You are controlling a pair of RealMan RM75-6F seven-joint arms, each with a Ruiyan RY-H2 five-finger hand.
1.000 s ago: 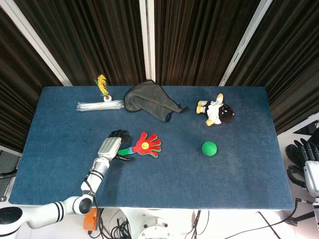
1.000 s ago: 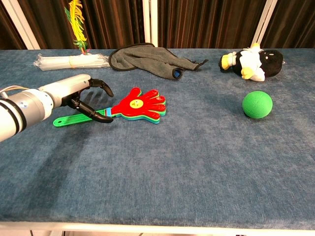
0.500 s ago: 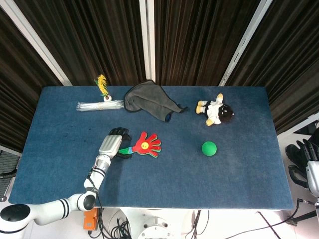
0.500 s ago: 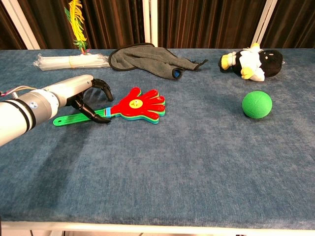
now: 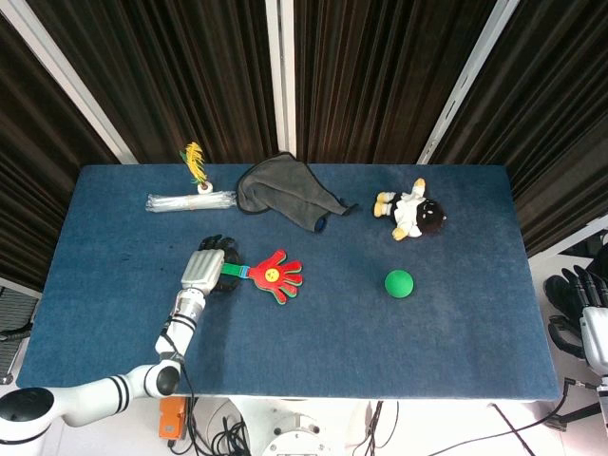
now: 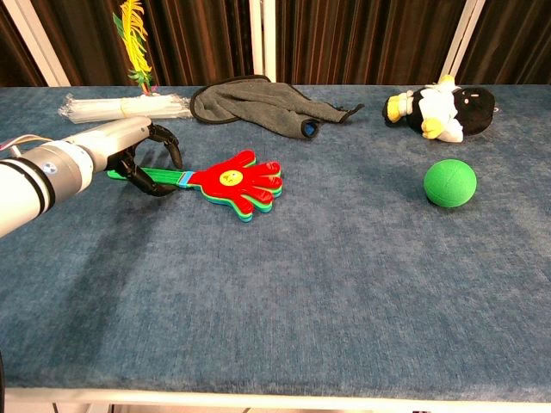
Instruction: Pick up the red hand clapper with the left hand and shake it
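The red hand clapper (image 5: 274, 275) (image 6: 234, 179), with a yellow smiley face and a green handle, is left of the table's middle, its palm pointing right. My left hand (image 5: 204, 269) (image 6: 129, 153) has its dark fingers (image 6: 155, 182) curled around the green handle. In the chest view the handle end sits a little higher than the palm end. Whether the clapper is clear of the cloth I cannot tell. My right hand (image 5: 581, 302) hangs off the table's right edge, fingers apart and holding nothing.
A grey cloth (image 5: 280, 193) (image 6: 258, 103) lies at the back middle. A clear bundle of sticks (image 5: 190, 201) and a yellow feather (image 5: 195, 161) sit at the back left. A plush toy (image 5: 410, 214) and a green ball (image 5: 399, 283) are on the right.
My left hand has closed around the green handle and moved toward the back of the table. The clapper swung with it, so the handle now points back-left.
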